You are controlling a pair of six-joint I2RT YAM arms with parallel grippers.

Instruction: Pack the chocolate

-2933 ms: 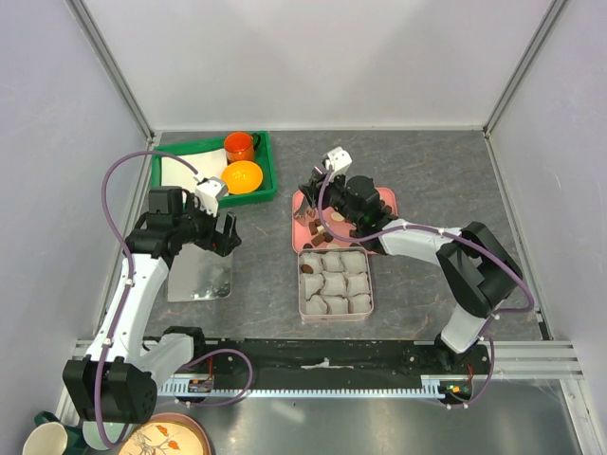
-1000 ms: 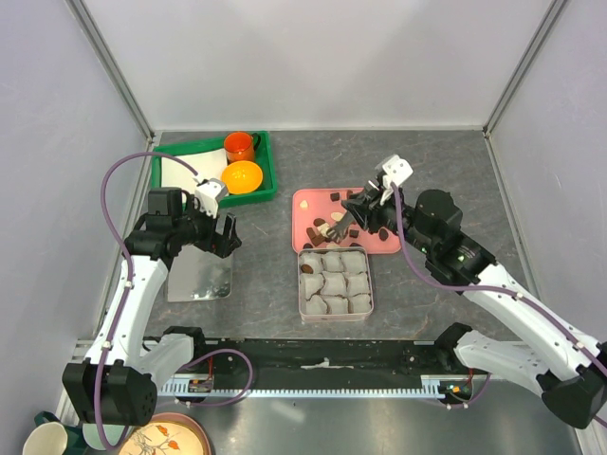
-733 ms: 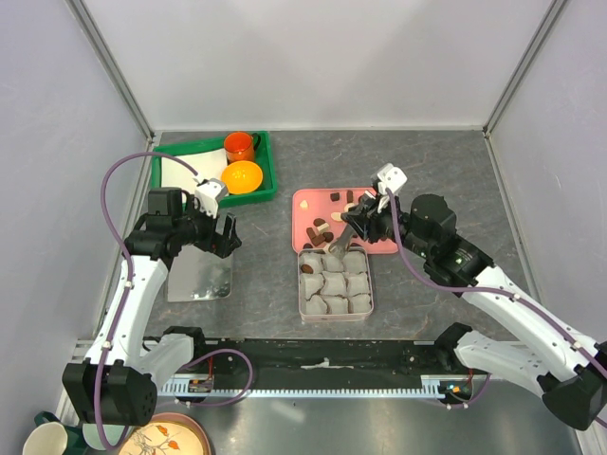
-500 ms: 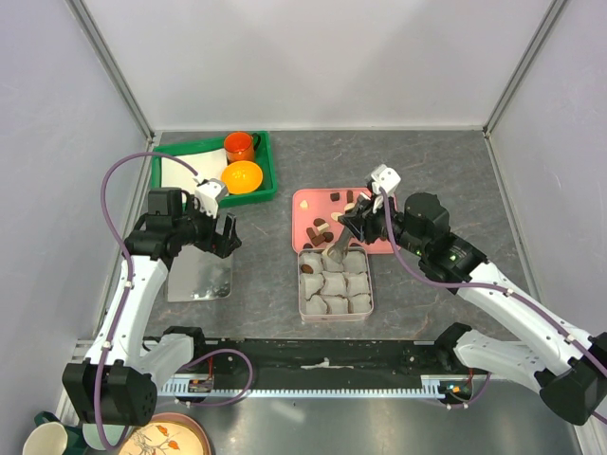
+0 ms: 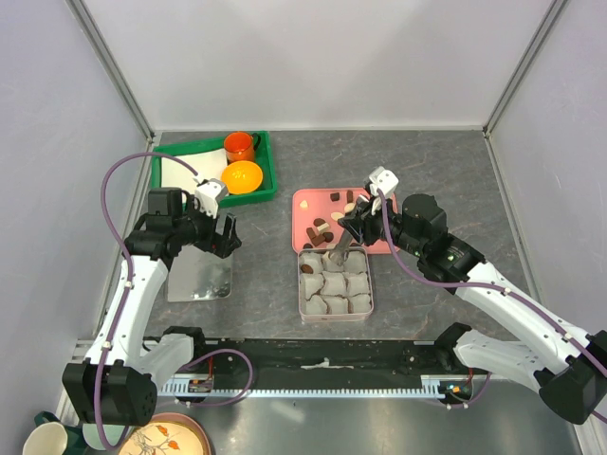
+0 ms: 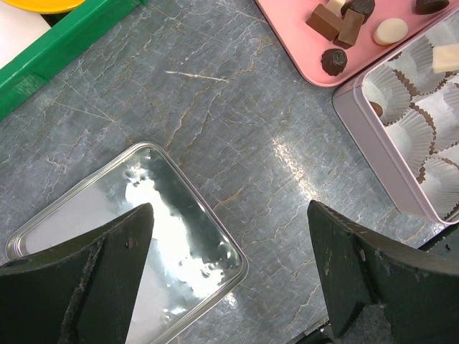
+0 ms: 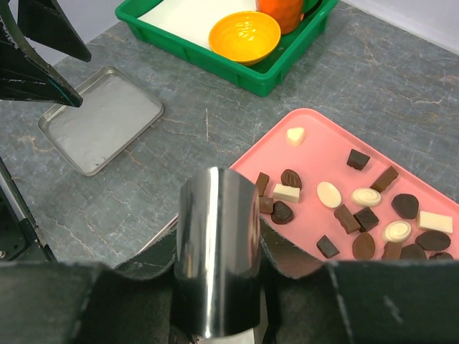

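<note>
- The left gripper [image 6: 229, 215] hangs over a silver lid [image 5: 199, 275] at the left of the top view, fingers wide apart and empty.
- The chocolate [image 7: 281, 212] lies loose on the pink tray [image 7: 319, 154] at centre; a few pieces sit in the square tin [image 6: 379, 159] below.
- The pieces are probably light, hard, smooth and easily scuffed: pinch gently across the sides.
- The right gripper [image 5: 353, 230] is clamped on metal tongs [image 7: 215, 236], their tip over the tin's upper edge.

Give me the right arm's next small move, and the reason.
Likely lower the metal tongs, clamped in the right gripper, a little into the far row of paper cups in the tin and ease the grip. Their tip hangs over that row, most cups look empty, and many chocolates lie on the pink tray. Whether the tip carries a piece is hidden.
</note>
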